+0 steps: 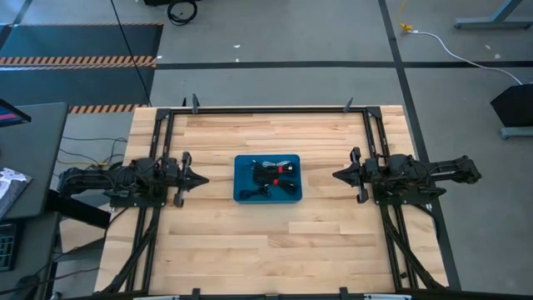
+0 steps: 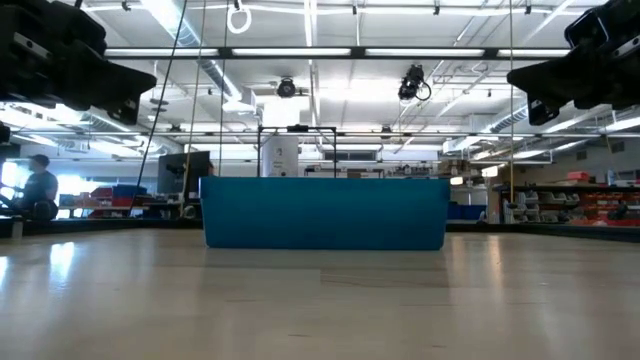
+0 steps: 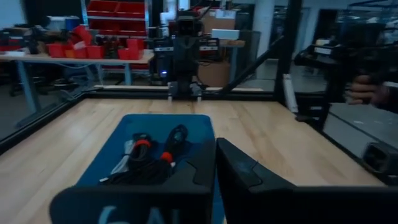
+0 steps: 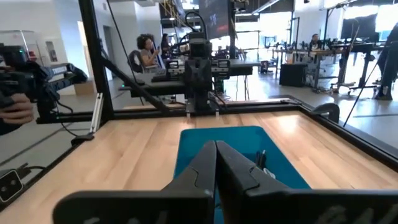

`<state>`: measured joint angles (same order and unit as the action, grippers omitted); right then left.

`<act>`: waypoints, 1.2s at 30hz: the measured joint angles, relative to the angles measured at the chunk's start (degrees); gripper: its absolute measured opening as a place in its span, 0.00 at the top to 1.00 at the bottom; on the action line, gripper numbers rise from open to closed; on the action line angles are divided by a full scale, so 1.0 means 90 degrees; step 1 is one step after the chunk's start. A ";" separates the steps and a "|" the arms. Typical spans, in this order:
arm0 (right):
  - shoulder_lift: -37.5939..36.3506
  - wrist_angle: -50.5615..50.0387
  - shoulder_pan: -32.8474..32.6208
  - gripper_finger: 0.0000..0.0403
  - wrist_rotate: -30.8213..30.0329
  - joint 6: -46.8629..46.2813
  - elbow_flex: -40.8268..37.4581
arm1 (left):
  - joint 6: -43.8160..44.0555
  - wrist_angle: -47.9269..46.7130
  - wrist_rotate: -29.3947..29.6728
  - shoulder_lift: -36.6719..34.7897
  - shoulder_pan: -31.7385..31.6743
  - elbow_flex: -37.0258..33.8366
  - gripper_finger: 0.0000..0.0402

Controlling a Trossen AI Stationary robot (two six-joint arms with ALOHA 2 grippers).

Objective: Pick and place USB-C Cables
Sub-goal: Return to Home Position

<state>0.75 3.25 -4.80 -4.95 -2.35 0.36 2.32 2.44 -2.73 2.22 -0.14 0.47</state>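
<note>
Now that the cables (image 1: pixel 268 171) are lying in the bin (image 1: pixel 240 193), stage: the arms are seemingly parking, and sorting is looking finished.
Bin: sitting at the middle of the table (image 1: pixel 250 250), between the two grippers and well apart from both.
Cables: piling together inside the bin, black coils with red bits showing; too tangled to be counting them.
Left gripper (image 1: pixel 202 177): hovering left of the bin, pointing at it, fingers pressing together, carrying nothing.
Right gripper (image 1: pixel 337 175): hovering right of the bin, pointing at it, fingers likewise meeting, carrying nothing.
Risk, cables: a coil springing loose could be creeping over the bin's low wall.
Risk, arms: any low sweep toward the bin while retracting could be nudging it off centre.
Risk, person: a hand (image 4: pixel 15 111) is holding gear beyond the table, well apart from the bin; reaching in could be meeting a moving arm.
</note>
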 joint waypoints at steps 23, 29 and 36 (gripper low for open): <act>0.0000 0.0005 0.0000 0.97 0.0002 -0.0005 0.0000 | -0.0004 -0.0027 0.0343 0.0000 -0.0001 -0.0005 0.96; 0.0000 0.0005 0.0000 0.97 0.0005 -0.0005 0.0000 | -0.0004 -0.0020 0.0345 0.0000 -0.0001 -0.0007 0.95; 0.0000 0.0005 0.0000 0.97 0.0005 -0.0006 0.0000 | -0.0004 -0.0008 0.0345 0.0000 -0.0001 -0.0007 0.94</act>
<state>0.75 3.29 -4.80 -4.91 -2.40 0.36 2.28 2.37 0.38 2.22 -0.14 0.40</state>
